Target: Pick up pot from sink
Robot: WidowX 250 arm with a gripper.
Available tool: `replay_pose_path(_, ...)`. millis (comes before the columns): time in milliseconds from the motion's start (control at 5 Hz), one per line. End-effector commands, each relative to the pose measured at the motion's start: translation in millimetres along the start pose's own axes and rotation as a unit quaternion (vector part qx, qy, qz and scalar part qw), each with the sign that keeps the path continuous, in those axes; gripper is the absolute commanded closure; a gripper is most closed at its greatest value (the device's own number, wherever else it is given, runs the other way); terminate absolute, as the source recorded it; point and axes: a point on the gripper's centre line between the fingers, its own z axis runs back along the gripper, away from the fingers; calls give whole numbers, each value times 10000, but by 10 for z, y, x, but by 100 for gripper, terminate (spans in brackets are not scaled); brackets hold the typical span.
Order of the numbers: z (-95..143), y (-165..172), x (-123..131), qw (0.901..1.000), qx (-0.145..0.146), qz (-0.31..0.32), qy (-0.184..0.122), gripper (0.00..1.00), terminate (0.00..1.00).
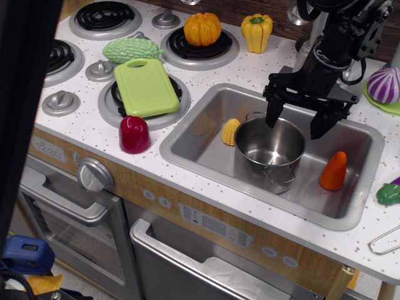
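Nearest the camera, the pot stood upright inside the sink, with a toy corn touching its left side and an orange carrot a little apart to its right. Just behind and above the pot's far rim hung the tool, its black fingers spread wide and holding nothing. Farther back on the white speckled bench, a green cutting board, an orange pumpkin and a yellow pepper lay around the stove burners.

pot shiny silver | sink brushed grey | carrot orange | corn yellow
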Motion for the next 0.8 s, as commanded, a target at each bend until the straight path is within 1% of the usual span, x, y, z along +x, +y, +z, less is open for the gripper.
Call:
replay_pose_path(0, 0, 0, 0, 10000, 0, 0, 0, 0, 0)
replay_pose_path(400, 73, 227, 105, 9999, 18, -157, 59, 0, 0)
replay_pose_path(600, 87, 385, 157, 9994, -62, -324, 38, 0, 0)
